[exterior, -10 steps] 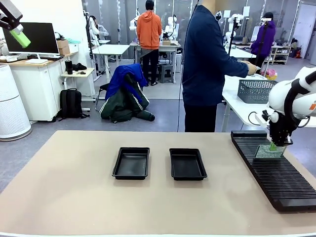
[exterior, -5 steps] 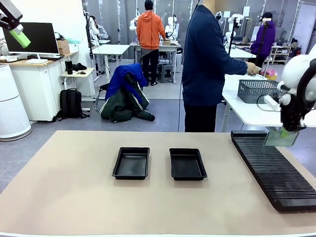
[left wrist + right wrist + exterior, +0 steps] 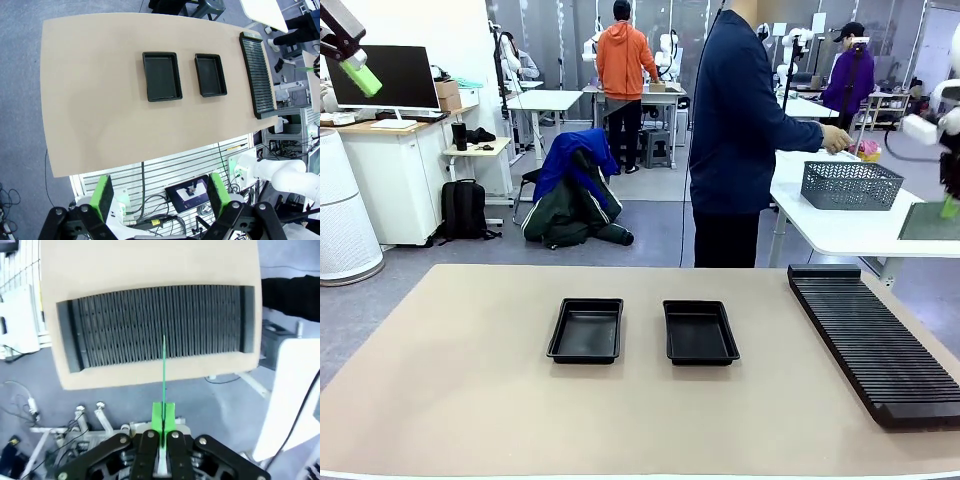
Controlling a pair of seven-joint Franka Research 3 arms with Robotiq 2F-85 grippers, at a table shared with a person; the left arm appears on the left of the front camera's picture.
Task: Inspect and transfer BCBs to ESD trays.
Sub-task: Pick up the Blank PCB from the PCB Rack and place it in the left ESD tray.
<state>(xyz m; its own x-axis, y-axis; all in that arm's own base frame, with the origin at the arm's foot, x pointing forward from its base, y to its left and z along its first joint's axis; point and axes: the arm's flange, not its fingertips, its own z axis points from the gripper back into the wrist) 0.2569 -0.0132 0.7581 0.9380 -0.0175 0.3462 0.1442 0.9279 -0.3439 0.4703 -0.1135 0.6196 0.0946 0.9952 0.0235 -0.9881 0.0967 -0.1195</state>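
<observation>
Pale green-grey circuit board [image 3: 928, 222], clamped in right hand [image 3: 163, 412], now lifted off black ribbed rack [image 3: 868, 340] to 3 o'clock, so inspection is judged next.

Grey floor [image 3: 650, 225], white desks [image 3: 545, 100], a dark monitor [image 3: 395, 75] and heaped jackets [image 3: 575, 190]

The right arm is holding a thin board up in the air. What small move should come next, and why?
Probably keep raising the board, up and off to the right, away from the trays. The right fingers are shut on the board's edge, high above the rack, and the trays both lie empty.
</observation>
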